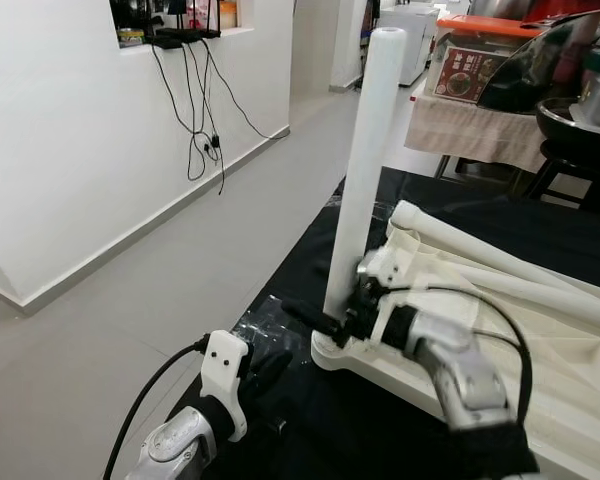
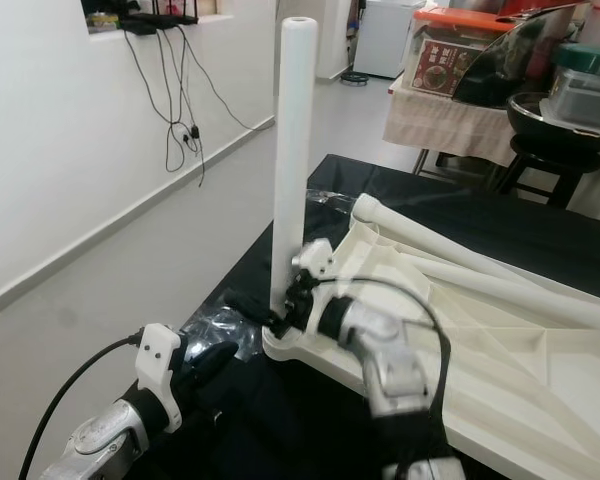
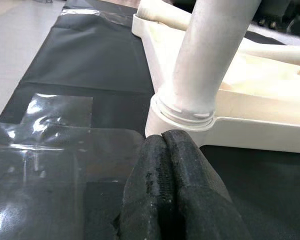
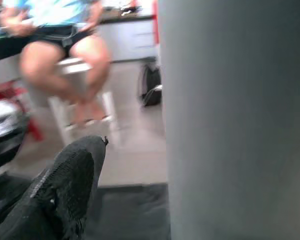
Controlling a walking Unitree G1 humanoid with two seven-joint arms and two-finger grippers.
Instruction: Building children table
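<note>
An upturned white children's table top (image 1: 545, 385) lies on a black mat (image 1: 310, 425). One white leg (image 1: 370, 150) stands upright in its near corner socket (image 3: 182, 112). My right gripper (image 1: 315, 308) is at the foot of that leg, open. One black finger (image 4: 72, 187) shows beside the leg (image 4: 235, 120), with a gap between them; the other finger is hidden behind the leg. My left gripper (image 1: 268, 366) hovers low over the mat just in front of the socket, its fingertips (image 3: 162, 150) pressed shut on nothing. Two more white legs (image 1: 500, 255) lie across the table top.
A taped clear patch (image 3: 55, 140) marks the mat near my left gripper. Bare floor and a white wall with hanging cables (image 1: 205, 130) are on the left. A cluttered, cloth-covered table (image 1: 480, 110) and a black stool (image 1: 570, 165) stand behind. A person (image 4: 65, 50) sits on a stool.
</note>
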